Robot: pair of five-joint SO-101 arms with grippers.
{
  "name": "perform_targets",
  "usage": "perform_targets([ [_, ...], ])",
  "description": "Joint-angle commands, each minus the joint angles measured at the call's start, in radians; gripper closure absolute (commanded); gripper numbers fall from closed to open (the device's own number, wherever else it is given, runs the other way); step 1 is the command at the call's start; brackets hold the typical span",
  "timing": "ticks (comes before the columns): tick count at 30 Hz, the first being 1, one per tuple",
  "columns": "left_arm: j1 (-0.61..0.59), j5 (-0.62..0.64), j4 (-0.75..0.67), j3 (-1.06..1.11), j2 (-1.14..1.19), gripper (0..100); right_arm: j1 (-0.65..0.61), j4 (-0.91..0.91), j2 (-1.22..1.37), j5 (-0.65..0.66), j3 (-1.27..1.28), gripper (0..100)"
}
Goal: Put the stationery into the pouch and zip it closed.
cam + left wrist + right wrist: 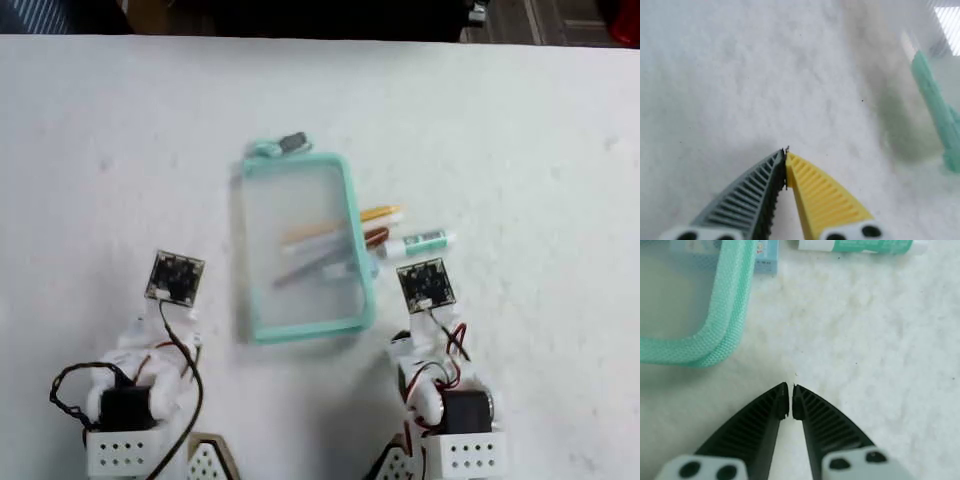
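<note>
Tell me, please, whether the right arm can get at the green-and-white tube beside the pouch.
Probably yes: the tube lies on bare table ahead of the right end effector, nothing between them.

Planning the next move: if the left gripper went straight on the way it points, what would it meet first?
Probably nothing: the left gripper faces open white table; the translucent green-edged pouch lies off to one side.

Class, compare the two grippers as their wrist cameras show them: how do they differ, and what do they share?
The left gripper has one grey and one yellow finger; the right gripper has two black ones. The left gripper is over bare table, the pouch off to one side; the right gripper sits near a pouch corner, a green-and-white tube beyond it. Both are shut, tips together, holding nothing.
</note>
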Motion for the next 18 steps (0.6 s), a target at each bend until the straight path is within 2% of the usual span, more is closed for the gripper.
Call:
perform_targets([
  [1, -0.001, 0.014, 0.011, -0.002, -0.007, 98, -0.008, 0.005, -0.007, 0.012, 0.009, 98.3],
  [12, 0.001, 0.015, 0.008, -0.002, -0.007, 97, -0.008, 0.005, -0.007, 0.012, 0.009, 98.3],
  [18, -0.001, 0.014, -0.074, -0.002, -0.007, 98, -0.012, 0.001, -0.007, 0.017, 0.009, 98.3],
])
